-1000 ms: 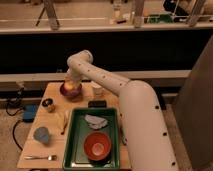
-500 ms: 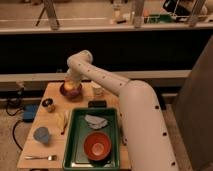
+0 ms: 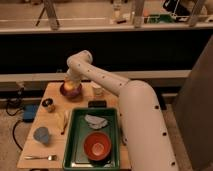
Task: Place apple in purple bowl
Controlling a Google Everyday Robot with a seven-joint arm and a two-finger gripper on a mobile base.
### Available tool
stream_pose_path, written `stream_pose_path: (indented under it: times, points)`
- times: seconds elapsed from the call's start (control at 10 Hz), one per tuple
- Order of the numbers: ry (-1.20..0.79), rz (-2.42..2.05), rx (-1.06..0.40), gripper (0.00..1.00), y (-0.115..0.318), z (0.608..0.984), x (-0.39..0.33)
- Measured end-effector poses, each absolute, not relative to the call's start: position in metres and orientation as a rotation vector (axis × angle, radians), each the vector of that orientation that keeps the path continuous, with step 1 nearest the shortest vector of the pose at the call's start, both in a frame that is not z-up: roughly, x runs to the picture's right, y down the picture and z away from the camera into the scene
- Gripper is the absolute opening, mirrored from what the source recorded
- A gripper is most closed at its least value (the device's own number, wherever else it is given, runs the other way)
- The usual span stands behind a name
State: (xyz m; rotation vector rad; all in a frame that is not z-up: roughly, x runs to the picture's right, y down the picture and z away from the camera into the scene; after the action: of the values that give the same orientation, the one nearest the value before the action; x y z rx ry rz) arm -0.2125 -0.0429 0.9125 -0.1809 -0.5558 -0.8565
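The purple bowl [image 3: 70,90] sits at the far middle of the wooden table [image 3: 52,125]. The apple [image 3: 69,85], yellowish red, lies inside the bowl. My white arm reaches from the right across the table, and my gripper [image 3: 70,79] hangs directly over the bowl, right at the apple. The arm's end hides the fingers.
A green tray [image 3: 76,145] at the front holds an orange bowl [image 3: 97,145] and a grey cloth [image 3: 95,121]. A small jar [image 3: 48,105], a blue cup [image 3: 42,135], a banana [image 3: 65,121], a fork [image 3: 40,157], a white cup [image 3: 98,91] and a black object [image 3: 97,104] lie around.
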Motion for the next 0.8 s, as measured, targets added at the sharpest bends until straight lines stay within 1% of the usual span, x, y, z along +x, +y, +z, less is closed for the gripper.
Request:
stream_pose_path:
  times: [0.2, 0.3, 0.5, 0.6, 0.7, 0.8]
  points:
    - [-0.553, -0.857, -0.175, 0.33, -0.0433, 0.9119, -0.2124]
    - [-0.552, -0.854, -0.174, 0.45, -0.0437, 0.9117, -0.2123]
    - [-0.549, -0.85, -0.177, 0.63, -0.0442, 0.9119, -0.2119]
    - [-0.548, -0.848, -0.179, 0.74, -0.0449, 0.912, -0.2112]
    - [-0.549, -0.845, -0.18, 0.79, -0.0457, 0.9118, -0.2112]
    - [-0.55, -0.844, -0.183, 0.8, -0.0454, 0.9122, -0.2113]
